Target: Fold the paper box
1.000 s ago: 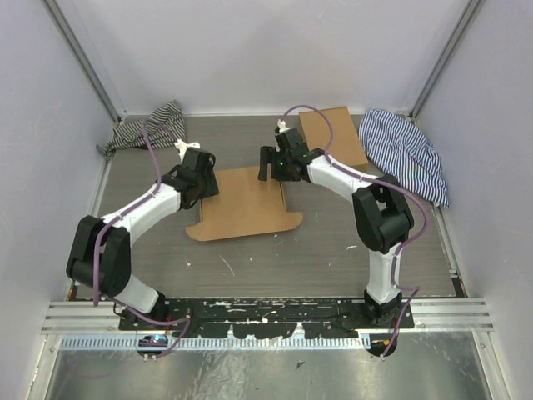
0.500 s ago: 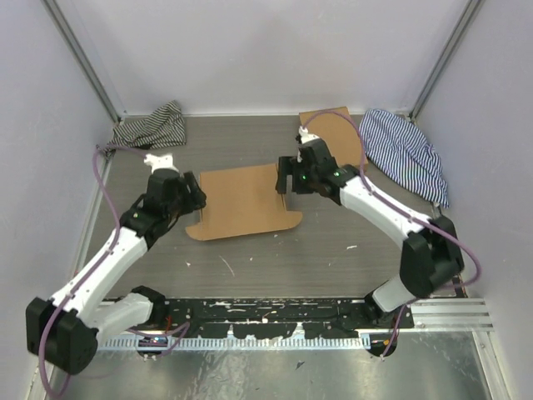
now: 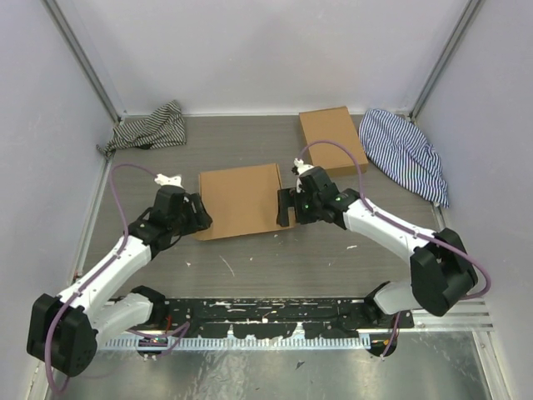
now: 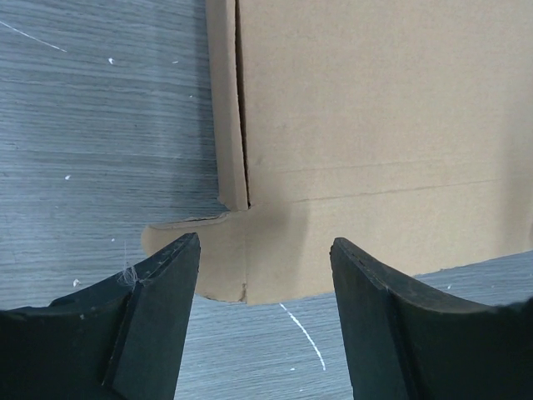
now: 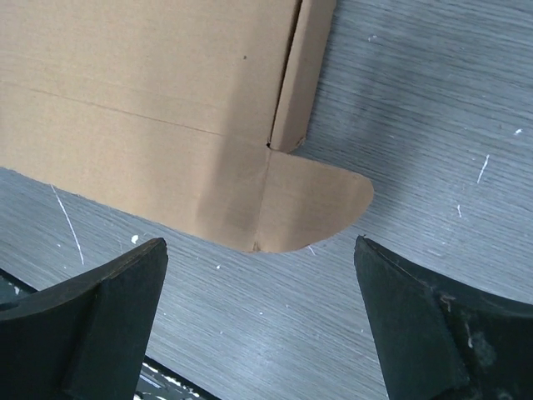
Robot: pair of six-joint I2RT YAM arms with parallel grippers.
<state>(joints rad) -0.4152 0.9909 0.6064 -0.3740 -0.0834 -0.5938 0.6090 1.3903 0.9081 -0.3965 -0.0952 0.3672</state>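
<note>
The paper box [image 3: 240, 200] is a brown cardboard box with its lid down and front flap sticking out, lying on the grey table. My left gripper [image 3: 200, 219] is open and empty at its near-left corner. In the left wrist view the gripper [image 4: 265, 333] hovers just short of the box [image 4: 375, 125], with a rounded tab [image 4: 196, 262] between the fingers [image 4: 158, 317]. My right gripper [image 3: 285, 208] is open and empty at the near-right corner. In the right wrist view the gripper [image 5: 258, 333] sits just short of the box [image 5: 150, 100] and its rounded tab [image 5: 316, 204].
A smaller brown cardboard box [image 3: 331, 139] lies at the back right. A blue striped cloth [image 3: 404, 154] is bunched at the far right, a grey striped cloth [image 3: 150, 127] at the back left. Walls close in both sides and the back.
Both grippers have moved from the box's far side edges back to its near corners. The arms have come nearer. The box lies about where it was.
</note>
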